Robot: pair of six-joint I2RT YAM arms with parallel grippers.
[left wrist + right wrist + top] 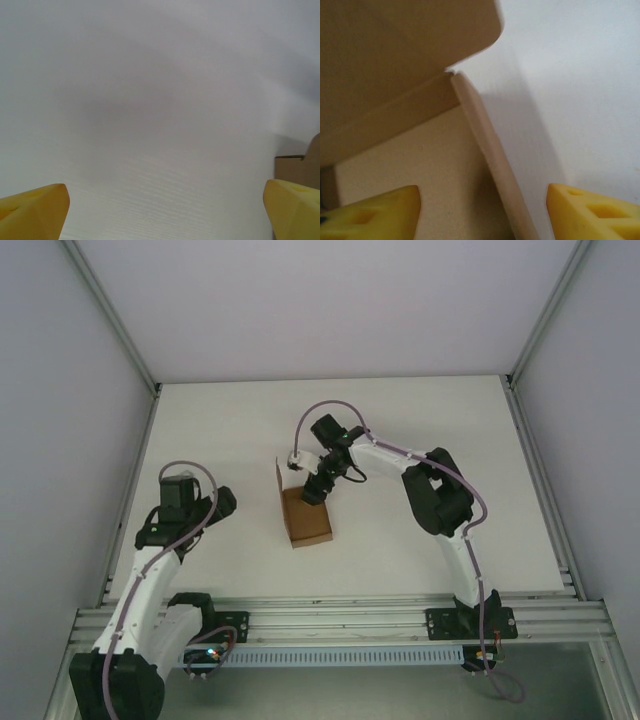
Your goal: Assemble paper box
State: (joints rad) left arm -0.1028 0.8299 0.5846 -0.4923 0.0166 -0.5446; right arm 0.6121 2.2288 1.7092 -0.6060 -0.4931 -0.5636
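Fingers, right: I read the yellow right fingertips [375,212] as parted. One hangs over the inside of the box, the other out over the bare table. A thin side wall [485,150] stands in the gap, with clear space on both sides, so nothing is pinched.
Right gripper: the right gripper [315,492] points down onto the far edge of the box, straddling that wall.
Fingers, left: the left fingertips [35,207] sit at the bottom corners of the wrist view, as wide as I see them go. Only white surface lies between them, and nothing is held.
Left gripper: the left gripper [222,502] hangs over the table to the left of the box and well apart from it.
Paper box: the paper box [308,520] is brown cardboard, sitting open-topped near the middle of the table. One flap [280,480] stands upright along its left side. From the left wrist I catch just a brown edge of the box at the right border.
Table: the table [440,430] is a white surface, and the box rests flat on it.
Arms: the right arm [440,495] reaches in from the right, elbow bent. The left arm [150,570] is folded back near its base.
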